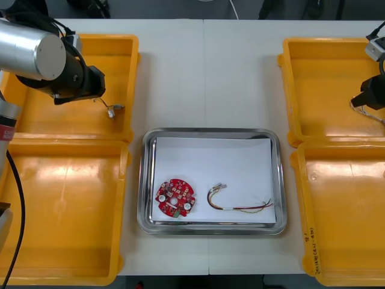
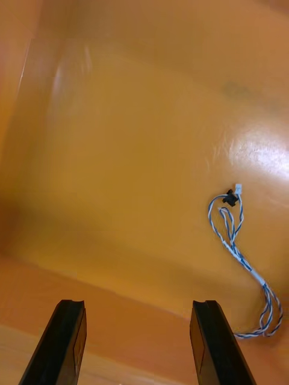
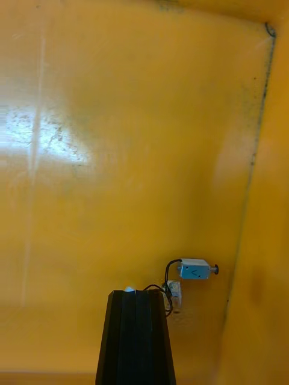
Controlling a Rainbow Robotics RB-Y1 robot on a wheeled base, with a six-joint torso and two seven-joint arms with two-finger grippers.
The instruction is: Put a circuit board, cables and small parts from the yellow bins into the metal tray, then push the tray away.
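Lift gently: the left pincer (image 3: pixel 135 295) nips the small silver metal part (image 3: pixel 194 269) by its lead. Centre the wide right pincer (image 2: pixel 137 307) over the twisted blue-and-white cable (image 2: pixel 247 263).

Light table (image 1: pixel 204 72): pale top, with a thin seam running from the far edge to the near edge through the middle. Four yellow bins sit directly on it, two per side: left far bin (image 1: pixel 72 123), left near bin (image 1: pixel 66 205), right far bin (image 1: pixel 325 90), right near bin (image 1: pixel 349 211). Each pair stands end to end, rims close together. The metal tray (image 1: pixel 210 159) rests between the pairs, just beside the near bins, with narrow strips of bare table either side.
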